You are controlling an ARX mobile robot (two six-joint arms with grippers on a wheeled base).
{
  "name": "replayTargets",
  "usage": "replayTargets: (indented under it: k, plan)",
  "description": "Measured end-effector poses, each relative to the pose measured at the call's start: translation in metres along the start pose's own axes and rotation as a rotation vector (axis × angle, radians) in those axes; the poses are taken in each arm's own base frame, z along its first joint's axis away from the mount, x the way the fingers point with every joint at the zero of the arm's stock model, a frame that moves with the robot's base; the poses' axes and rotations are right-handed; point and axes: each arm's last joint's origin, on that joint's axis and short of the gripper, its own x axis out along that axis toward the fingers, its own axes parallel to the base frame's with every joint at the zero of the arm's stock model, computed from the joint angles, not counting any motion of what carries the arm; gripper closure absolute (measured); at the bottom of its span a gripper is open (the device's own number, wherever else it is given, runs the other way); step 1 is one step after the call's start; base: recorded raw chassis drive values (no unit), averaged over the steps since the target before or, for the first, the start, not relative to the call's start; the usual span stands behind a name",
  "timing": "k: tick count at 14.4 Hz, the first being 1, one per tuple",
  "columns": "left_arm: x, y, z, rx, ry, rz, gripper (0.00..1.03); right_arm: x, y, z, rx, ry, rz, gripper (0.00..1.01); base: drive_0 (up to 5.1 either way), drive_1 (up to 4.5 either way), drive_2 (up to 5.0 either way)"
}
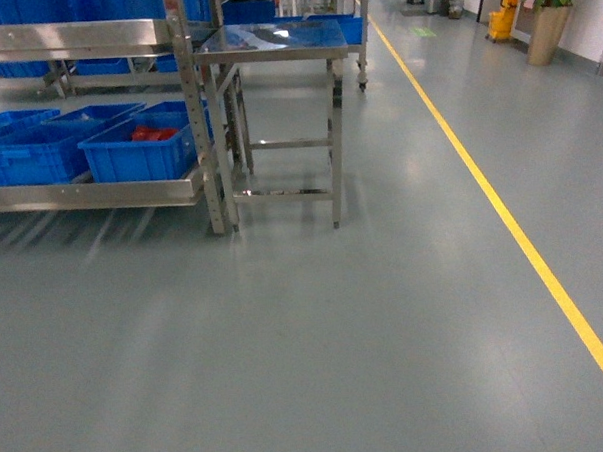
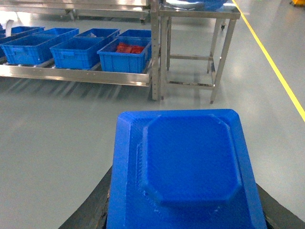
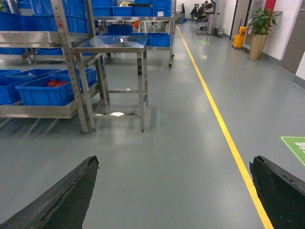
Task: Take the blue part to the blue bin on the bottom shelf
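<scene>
Blue part [image 2: 188,167], a flat plastic plate with clipped corners and a raised octagonal centre, fills the lower half of the left wrist view, gripped by the left gripper [image 2: 186,214]; the dark fingers [image 2: 90,212] show at either side beneath it, closed against the plate. It hangs over bare grey floor [image 1: 316,325], well apart from the rack. The bottom shelf [image 1: 90,192] lies ahead and to the left, its riveted steel front rail running across below a row of blue bins [image 1: 38,152]. The rightmost bin [image 1: 138,148] holds something red [image 1: 154,133], too blurred to name with confidence. Just beside the rack's upright stands a square steel table [image 1: 273,37]. A yellow floor line [image 1: 501,207] runs away on the right. The right gripper [image 3: 174,191] carries nothing, its two black fingers [image 3: 62,195] spread wide at the bottom corners of the right wrist view.
</scene>
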Motion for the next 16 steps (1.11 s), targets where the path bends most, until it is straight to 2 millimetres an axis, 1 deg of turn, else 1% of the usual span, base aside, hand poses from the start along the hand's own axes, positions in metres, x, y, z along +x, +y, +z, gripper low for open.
replayTargets:
  k: [16]
  plan:
    - [-0.0004, 0.0001, -0.0001, 0.000, 0.001, -0.001, 0.60, 0.0000, 0.0000, 0.0003, 0.000, -0.003, 0.000, 0.03, 0.0, 4.14, -4.2]
